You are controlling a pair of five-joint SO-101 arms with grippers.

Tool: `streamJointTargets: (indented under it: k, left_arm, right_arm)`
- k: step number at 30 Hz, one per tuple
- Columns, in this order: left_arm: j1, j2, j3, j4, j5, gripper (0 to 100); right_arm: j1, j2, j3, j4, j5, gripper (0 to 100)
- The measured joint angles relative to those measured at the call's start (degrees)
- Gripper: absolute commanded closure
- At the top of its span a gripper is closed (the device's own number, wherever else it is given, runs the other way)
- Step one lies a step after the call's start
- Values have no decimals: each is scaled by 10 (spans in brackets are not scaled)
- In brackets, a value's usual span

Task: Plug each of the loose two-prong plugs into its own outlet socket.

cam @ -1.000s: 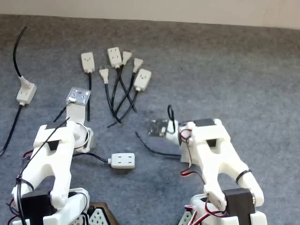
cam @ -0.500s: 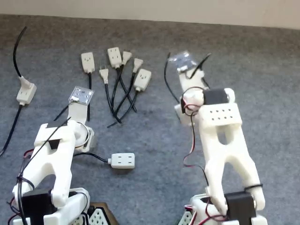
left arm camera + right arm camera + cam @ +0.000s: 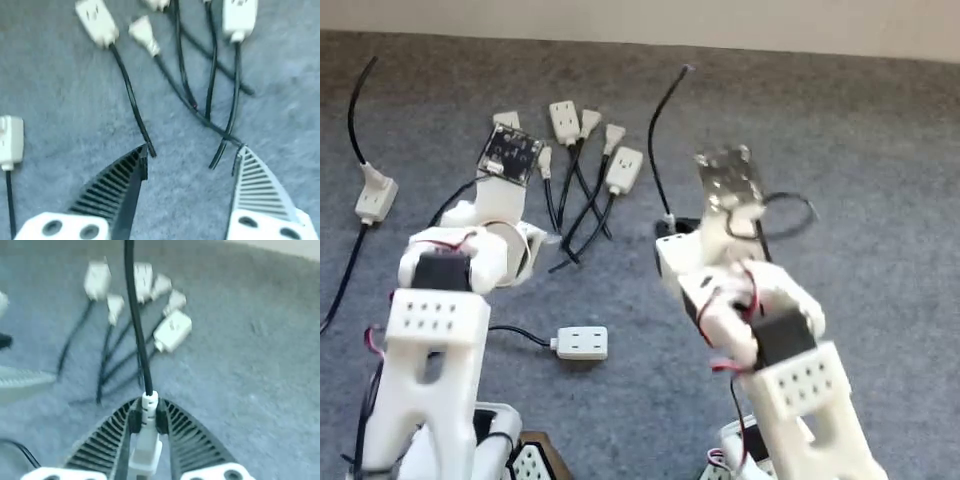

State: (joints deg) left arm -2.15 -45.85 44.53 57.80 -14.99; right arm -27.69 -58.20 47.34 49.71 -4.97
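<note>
The right gripper [image 3: 147,409] grips a small white plastic two-prong plug [image 3: 145,450] by its rigid body. Its limp black cord [image 3: 134,315] should trail lightly. The left gripper [image 3: 193,149] hangs released.

One white two-prong plug [image 3: 145,440] is pinched between the right gripper's [image 3: 147,409] fingers near the table's middle. Its black cord [image 3: 653,150] arcs toward the far edge. Toward the far left corner three white sockets fan out: an outer socket [image 3: 97,22], a middle socket [image 3: 563,120] and an inner socket [image 3: 623,168]. Three loose plugs lie among them, a small plug [image 3: 542,155], a second plug [image 3: 590,122] and a third plug [image 3: 613,135], their black cords crossing. A lone socket [image 3: 582,343] lies flat near the front edge, slots up. An edge socket [image 3: 372,200] lies by the left edge, with cords at both ends.
</note>
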Motion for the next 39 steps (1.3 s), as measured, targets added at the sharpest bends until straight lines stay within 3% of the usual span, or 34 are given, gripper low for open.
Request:
streamJointTargets:
  k: [7,17,22,26,32,39]
  left_arm:
    - [60,-149,84,-42,109,649]
    - [98,-384,214,-47,124,649]
    - [140,-473,214,12,124,649]
    - [185,-495,219,31,124,649]
    - [188,-497,274,7,123,652]
    - [171,-455,295,-45,107,652]
  right_arm:
    - [-56,-51,23,-40,-32,995]
    - [-61,45,29,-103,-100,995]
    - [-62,121,6,-105,-105,995]
    - [-62,155,-11,-105,-105,995]
    - [-98,151,-16,-78,-105,995]
    - [-123,123,-71,26,-80,995]
